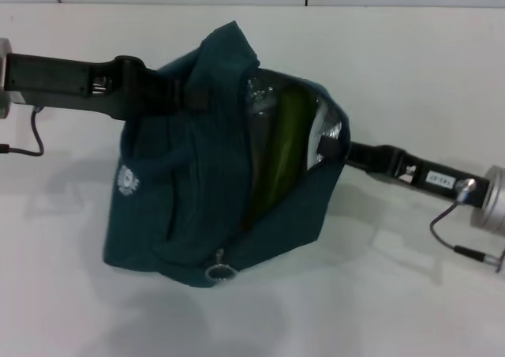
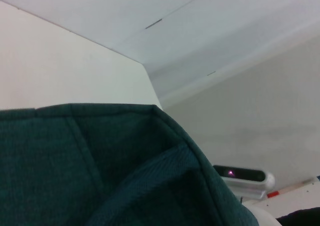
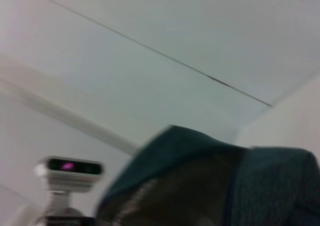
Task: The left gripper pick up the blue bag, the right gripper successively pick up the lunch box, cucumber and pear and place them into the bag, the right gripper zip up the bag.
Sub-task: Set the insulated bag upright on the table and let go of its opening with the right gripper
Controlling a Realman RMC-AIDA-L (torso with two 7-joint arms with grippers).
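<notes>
Looking down from the head camera, you had the blue bag (image 1: 197,191) lifted at its top edge by the left gripper (image 1: 175,95), whose claw was clamped on a dark handle strap at the bag's upper left. The bag hung tilted over the white table (image 1: 394,73), its mouth gaping toward the right so the silver lining showed. Inside, the cucumber (image 1: 282,148) lay lengthwise, green against the foil. Your right gripper (image 1: 338,148) reached in from the right, its tip buried in the bag's opening at the rim; that claw was nearly closed. The metal zip ring (image 1: 218,272) dangled at the bag's lower edge, and the white round logo (image 1: 126,181) faced left.
</notes>
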